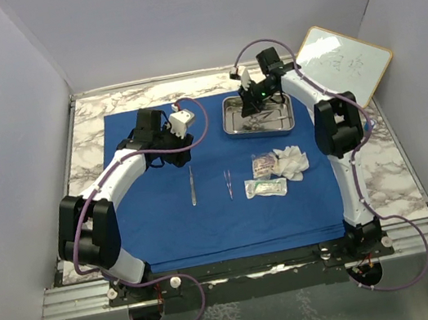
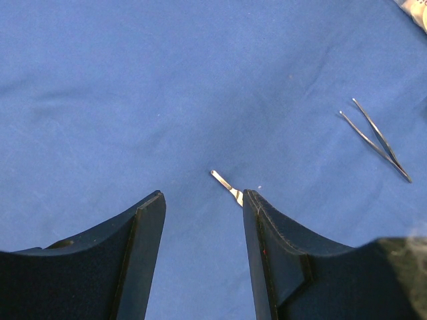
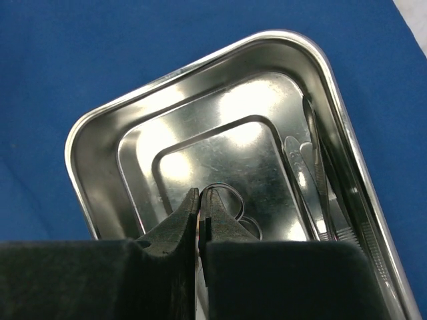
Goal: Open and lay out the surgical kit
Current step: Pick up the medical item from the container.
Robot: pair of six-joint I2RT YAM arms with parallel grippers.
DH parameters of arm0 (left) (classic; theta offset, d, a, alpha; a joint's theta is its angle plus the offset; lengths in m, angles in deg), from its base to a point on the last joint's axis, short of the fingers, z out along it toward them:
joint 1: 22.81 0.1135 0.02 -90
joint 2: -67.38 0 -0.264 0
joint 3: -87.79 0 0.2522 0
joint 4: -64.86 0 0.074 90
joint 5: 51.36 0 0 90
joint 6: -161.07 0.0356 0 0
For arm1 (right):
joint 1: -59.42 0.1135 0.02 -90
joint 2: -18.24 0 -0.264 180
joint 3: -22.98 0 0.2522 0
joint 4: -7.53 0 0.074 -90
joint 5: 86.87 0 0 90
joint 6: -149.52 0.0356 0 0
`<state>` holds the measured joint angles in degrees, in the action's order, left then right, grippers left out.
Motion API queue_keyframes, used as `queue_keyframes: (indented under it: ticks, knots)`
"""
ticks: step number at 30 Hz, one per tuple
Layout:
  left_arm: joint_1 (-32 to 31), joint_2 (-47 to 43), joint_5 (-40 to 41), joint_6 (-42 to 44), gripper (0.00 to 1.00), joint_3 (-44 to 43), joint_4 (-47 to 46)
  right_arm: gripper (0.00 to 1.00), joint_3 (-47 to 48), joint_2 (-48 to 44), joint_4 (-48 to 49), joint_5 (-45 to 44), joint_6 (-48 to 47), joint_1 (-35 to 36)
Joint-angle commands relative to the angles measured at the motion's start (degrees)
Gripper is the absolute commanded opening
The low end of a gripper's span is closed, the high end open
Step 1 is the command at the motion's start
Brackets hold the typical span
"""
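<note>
Right pincer nipped shut on ring-handled tool inside tray | tool's length seems to run back beneath it | left pincer half-open, well apart over cloth

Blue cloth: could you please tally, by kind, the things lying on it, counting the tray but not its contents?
Steel tools: 2 (slim tool, tweezers)
Packets: 2 (upper packet, lower packet)
Gauze: 1
Tray: 1
Total: 6
</note>
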<state>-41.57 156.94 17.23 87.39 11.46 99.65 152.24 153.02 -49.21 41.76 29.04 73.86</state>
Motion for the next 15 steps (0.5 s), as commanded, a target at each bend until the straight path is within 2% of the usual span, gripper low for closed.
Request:
queue_keyframes:
  ticks: [1,6,15]
  knots:
    - [0.2,-1.1,-0.8,0.3,0.53,-0.1,-1.1,0.01,0.9,-3.4,-0.2,3.0,0.2,0.9]
    - [0.1,-1.1,-0.9,0.3,0.53,-0.1,-1.1,0.01,0.4,-4.0,0.2,3.7,1.5,1.9]
    - [0.2,1.1,-2.6,-1.5,0.53,-2.7,-3.6,0.01,-8.0,-11.1,4.6,7.2,2.2,2.7]
